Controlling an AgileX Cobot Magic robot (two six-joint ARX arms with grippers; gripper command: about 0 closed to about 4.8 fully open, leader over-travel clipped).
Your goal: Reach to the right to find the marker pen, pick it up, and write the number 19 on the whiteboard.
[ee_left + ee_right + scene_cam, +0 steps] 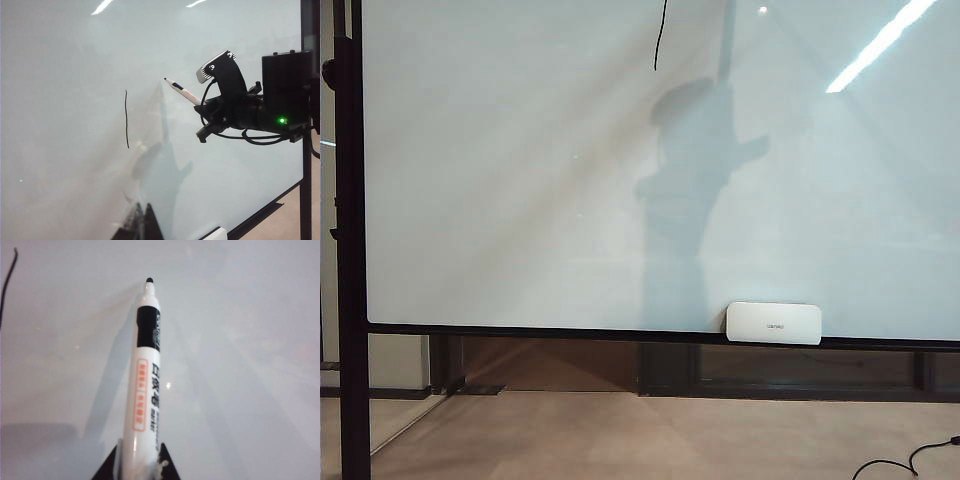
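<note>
one black stroke marks the glossy whiteboard; right claw grips the marker pen, left claw's opening unclear

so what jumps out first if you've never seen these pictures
The whiteboard fills nearly everything, bare but for one thin black stroke. Next, the right pincer is shut on a marker whose tip points at the board beside that stroke. A small white block sits on the board's bottom rail.
</note>
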